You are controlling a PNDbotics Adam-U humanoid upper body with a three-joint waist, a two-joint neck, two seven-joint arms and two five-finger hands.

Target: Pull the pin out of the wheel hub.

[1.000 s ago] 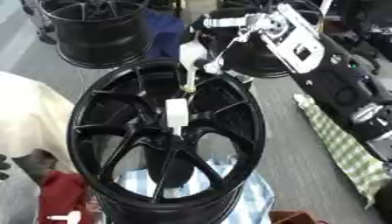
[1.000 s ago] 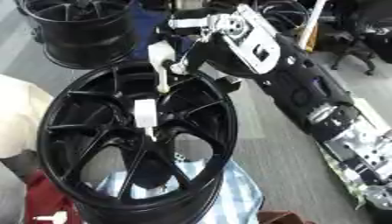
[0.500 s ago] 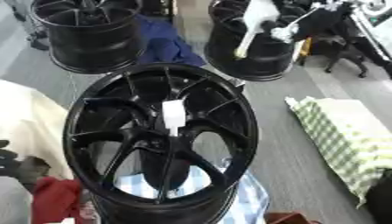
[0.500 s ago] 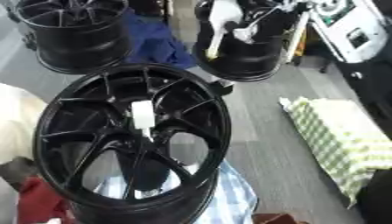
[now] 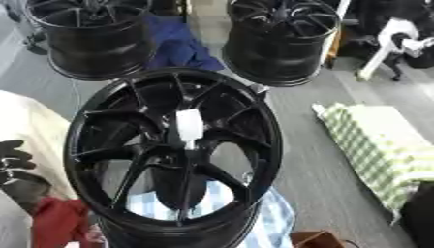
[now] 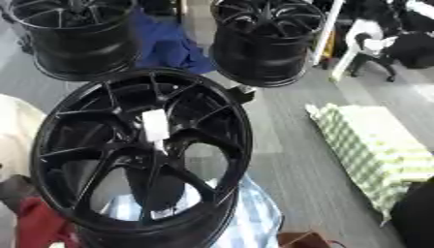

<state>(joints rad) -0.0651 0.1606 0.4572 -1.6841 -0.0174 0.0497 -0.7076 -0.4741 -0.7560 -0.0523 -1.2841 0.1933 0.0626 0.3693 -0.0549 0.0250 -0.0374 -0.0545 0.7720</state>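
A large black wheel hub [image 5: 110, 145] lies flat in the middle, with a white tag [image 5: 188, 124] standing at its centre. The white pin [image 5: 383, 48] is out of the hub. It hangs slantwise in the air at the upper right, far from the wheel. My right hand [image 5: 417, 48] shows there only as a dark shape at the view's edge, closed on the pin's upper part. Dark relaxed fingers of my left hand [image 5: 13, 157] rest at the left edge, beside the wheel and apart from it.
Two more black wheels [image 5: 89, 38] [image 5: 280, 41] stand behind, with a blue cloth [image 5: 178, 46] between them. A green checked cloth [image 5: 377, 150] lies on the floor to the right. A striped cloth [image 6: 254, 213] lies under the hub, and a red thing [image 5: 59, 225] lies at lower left.
My right hand has carried the pin from above the wheel's back part up and far to the right. The camera has also shifted. The left hand has moved a little further into view.
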